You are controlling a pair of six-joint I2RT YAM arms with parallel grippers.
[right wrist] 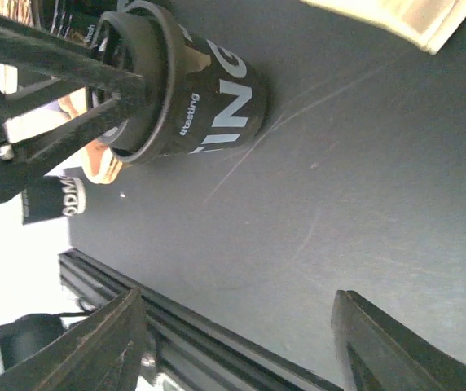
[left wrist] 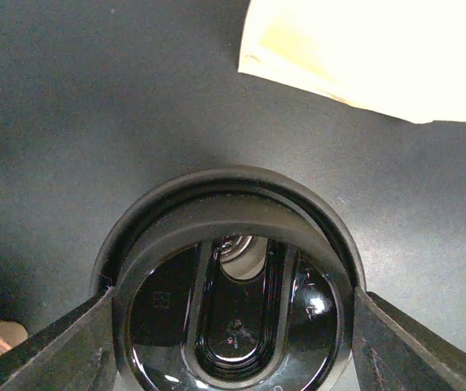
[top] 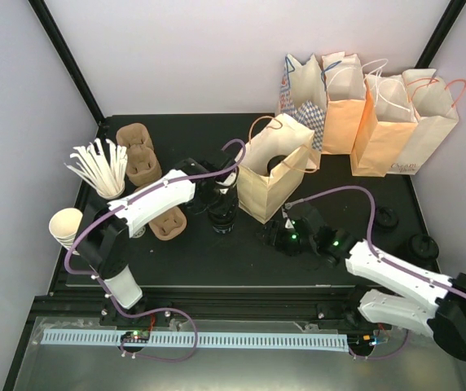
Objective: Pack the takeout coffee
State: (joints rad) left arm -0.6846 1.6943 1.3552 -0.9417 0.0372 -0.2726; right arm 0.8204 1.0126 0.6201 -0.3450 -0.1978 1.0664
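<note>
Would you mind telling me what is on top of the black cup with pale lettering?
A round black lid sits on the cup, flanked by the left claw's fingers. It covers the mouth, so the cup's contents cannot be seen.

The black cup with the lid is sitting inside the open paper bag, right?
No. The black cup with its lid stands on the table, beside the open paper bag, not inside it. The top external view shows it.

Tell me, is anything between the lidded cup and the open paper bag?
Nothing visible. The cup stands on the table right beside the open bag, with the left gripper straddling its lid.
</note>
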